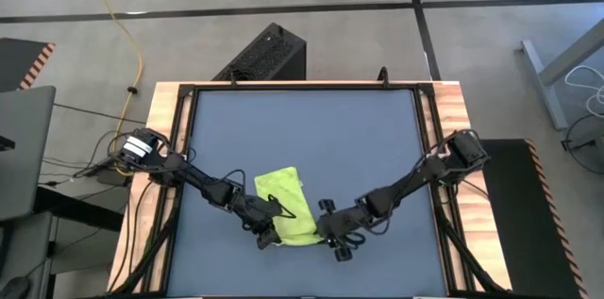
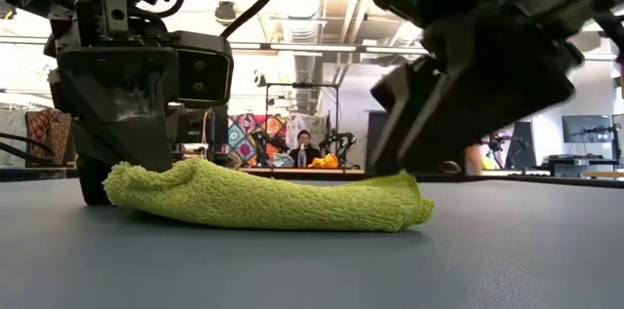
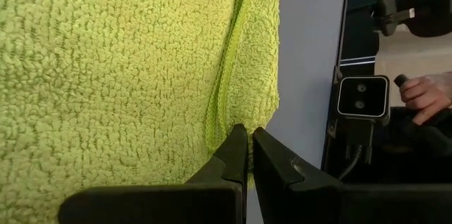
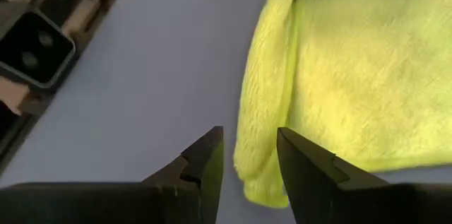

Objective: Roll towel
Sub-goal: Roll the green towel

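The lime yellow-green towel lies folded into a thick strip on the dark tabletop, near its near edge. It also shows in the low view, the left wrist view and the right wrist view. My left gripper is down at the towel's near left part, shut on it. My right gripper is open at the towel's near right corner, one finger on each side of the corner. I cannot tell whether it touches. My left gripper pinches a raised fold of the towel between its two fingers, close to the towel's edge. The fingers come from above, slanting down. The towel lies flat on the table, slack.
Bare tabletop stretches far of the towel. The wooden table frame rims it. A small camera block stands at the table's edge, with a person's hand beyond. A person sits far back in the room.
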Controlling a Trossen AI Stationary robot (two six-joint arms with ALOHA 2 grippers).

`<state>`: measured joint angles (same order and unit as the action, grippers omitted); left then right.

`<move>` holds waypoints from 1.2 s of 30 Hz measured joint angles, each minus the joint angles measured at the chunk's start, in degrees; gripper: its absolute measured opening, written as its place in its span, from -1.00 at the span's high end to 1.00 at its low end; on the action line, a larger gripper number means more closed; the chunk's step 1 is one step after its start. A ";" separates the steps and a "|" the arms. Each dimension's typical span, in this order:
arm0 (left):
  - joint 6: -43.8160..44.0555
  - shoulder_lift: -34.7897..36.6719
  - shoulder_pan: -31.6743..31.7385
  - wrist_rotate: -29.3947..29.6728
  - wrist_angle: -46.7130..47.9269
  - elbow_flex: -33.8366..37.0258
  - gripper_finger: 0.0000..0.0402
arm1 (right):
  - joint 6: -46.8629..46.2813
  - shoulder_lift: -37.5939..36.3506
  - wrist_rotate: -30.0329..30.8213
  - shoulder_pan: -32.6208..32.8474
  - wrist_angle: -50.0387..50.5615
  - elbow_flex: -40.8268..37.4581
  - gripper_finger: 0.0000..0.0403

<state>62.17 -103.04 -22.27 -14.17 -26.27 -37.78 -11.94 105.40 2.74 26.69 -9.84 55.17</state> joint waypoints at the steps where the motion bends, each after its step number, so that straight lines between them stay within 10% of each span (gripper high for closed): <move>1: 0.00 -0.01 0.05 -0.01 -0.08 0.00 1.00 | 0.00 0.09 0.10 0.27 0.30 -0.02 0.22; 20: -1.89 2.61 -3.68 8.97 -2.24 0.26 1.00 | 2.44 6.31 0.52 -0.55 2.26 3.63 0.43; 25: -1.61 3.56 -6.14 13.47 -1.37 0.13 1.00 | 5.01 6.23 -7.54 -3.55 6.92 5.50 0.91; 36: -3.02 3.64 -9.60 17.30 -0.37 0.00 1.00 | 13.15 7.93 -29.84 -12.61 27.72 19.31 0.94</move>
<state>59.16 -99.39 -31.87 3.14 -26.64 -37.78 1.21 113.33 -27.11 14.08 17.88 74.48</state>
